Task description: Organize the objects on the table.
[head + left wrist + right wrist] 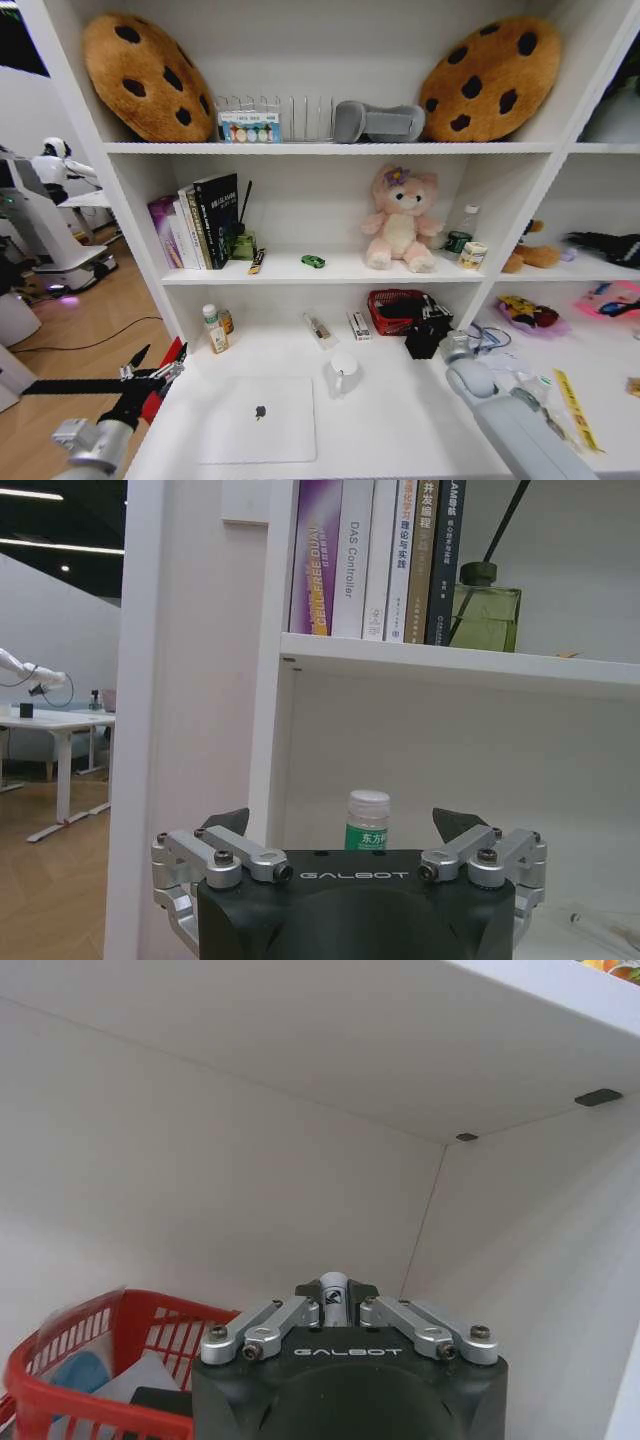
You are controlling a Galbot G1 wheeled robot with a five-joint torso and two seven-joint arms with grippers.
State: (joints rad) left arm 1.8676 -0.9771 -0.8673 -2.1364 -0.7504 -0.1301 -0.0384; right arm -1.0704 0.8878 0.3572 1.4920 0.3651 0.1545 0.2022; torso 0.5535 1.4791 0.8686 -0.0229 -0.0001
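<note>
With my right tool (428,335) clamped on a small silver-tipped item beside the red basket (392,305), I should carry it level while my left tool (150,375) idles spread at the table (400,420) edge.

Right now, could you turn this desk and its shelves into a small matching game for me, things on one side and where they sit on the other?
Things:
1. laptop
2. toy car
3. white mug
4. red basket

Places:
A. on the shelf, left of the pink plush toy
B. at the back of the desk, beside the right gripper
C. flat on the desk near its front, lid closed
D. on the desk just right of the laptop

Pairs: 1-C, 2-A, 3-D, 4-B
</note>
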